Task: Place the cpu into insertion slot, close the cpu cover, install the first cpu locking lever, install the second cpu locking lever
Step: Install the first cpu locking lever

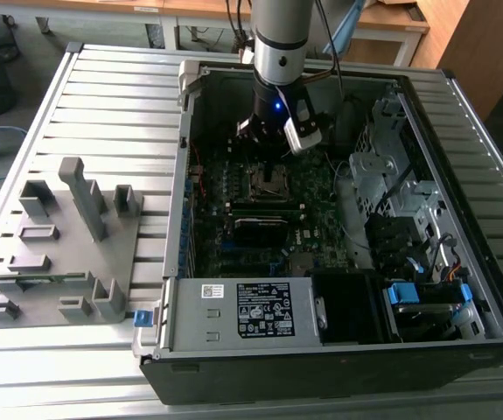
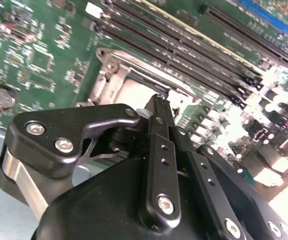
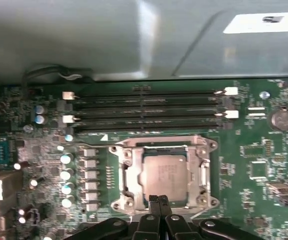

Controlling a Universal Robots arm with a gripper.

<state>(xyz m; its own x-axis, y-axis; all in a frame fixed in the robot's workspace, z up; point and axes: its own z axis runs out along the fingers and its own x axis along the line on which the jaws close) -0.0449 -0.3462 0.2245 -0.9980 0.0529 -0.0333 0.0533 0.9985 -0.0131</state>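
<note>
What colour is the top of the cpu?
Dull silver-grey; the cpu shows best in the first wrist view.

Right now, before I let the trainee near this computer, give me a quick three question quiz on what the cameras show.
1. True or false: the chip lies on the grey rack outside the case.
2. Pick one. The gripper above the board is: A wide open, B shut with its fingertips together, C clamped on a memory stick.
3. Fill in: in the first wrist view, the silver cover lies flat and frames the ____.

Key: 1 false; 2 B; 3 chip.
</note>
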